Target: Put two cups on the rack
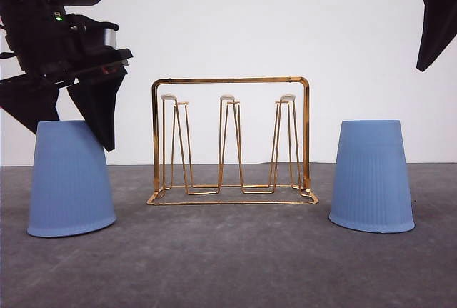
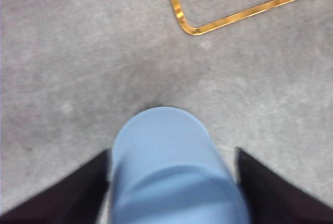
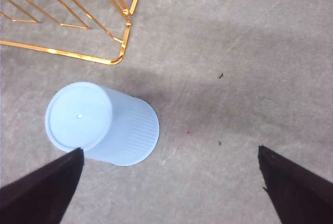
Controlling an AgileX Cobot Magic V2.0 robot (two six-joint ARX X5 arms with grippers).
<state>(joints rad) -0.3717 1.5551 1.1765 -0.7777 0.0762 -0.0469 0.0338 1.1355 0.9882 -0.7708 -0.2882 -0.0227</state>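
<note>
Two light blue ribbed cups stand upside down on the grey table, one on each side of the gold wire rack [image 1: 232, 140]. My left gripper [image 1: 71, 138] is closed on the top of the left cup [image 1: 70, 183], one black finger on each side. From the left wrist, that cup [image 2: 171, 167] sits between the fingers [image 2: 62, 195], touching both. The right cup [image 1: 373, 176] stands free. My right gripper [image 3: 169, 150] is open and hangs high above the table, with the right cup [image 3: 99, 122] near its one finger [image 3: 44, 193].
The rack's prongs carry nothing. A corner of the rack's base [image 2: 208, 24] lies ahead of the left gripper, and the rack's end [image 3: 78, 21] lies beyond the right cup. A white wall stands behind the table [image 1: 228, 265]. The right arm's finger [image 1: 437, 22] shows at the upper right.
</note>
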